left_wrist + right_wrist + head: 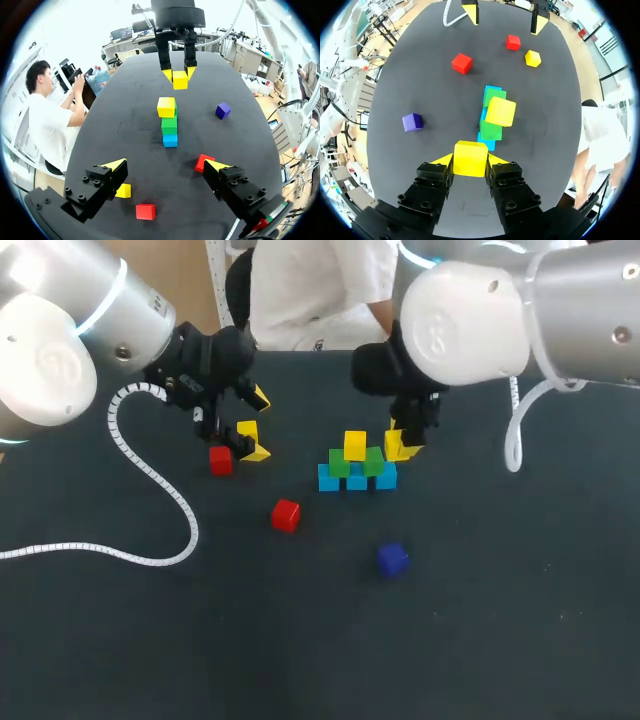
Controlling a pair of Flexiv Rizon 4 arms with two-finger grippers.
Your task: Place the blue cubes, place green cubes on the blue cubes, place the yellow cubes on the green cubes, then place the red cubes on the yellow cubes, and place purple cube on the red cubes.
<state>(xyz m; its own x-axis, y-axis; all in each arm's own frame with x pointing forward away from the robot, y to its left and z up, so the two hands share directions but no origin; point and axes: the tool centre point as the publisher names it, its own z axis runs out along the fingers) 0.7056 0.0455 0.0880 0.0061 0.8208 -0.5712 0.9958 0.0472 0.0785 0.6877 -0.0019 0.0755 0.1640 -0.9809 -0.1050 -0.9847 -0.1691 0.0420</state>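
1. Right pincer [470, 161] is clamped on a held yellow cube [470, 158], raised just beside the stack's right end; can't tell if the cube touches the stack.
2. Left pincer [166, 166] has its fingers apart with nothing between them, over the far-left part of the worktop [480, 630]. A loose yellow cube [123, 190] and a red cube [145, 211] sit under it.
3. Stack stands mid-worktop, well apart from every edge. The purple cube [392, 559] and second red cube [285, 515] lie apart from it toward the near edge. A white coiled cable [150, 480] trails across the left side.
4. Stack: three blue cubes [357, 481] in a row, two green cubes [340, 462] on them, one stacked yellow cube [354, 445] on top, sitting a bit twisted.
5. In the left wrist view the stack is seen end-on, so the cubes in each row overlap. From the left wrist, a fingertip cuts off part of the second red cube. In the head view my right arm hides part of its pincer.
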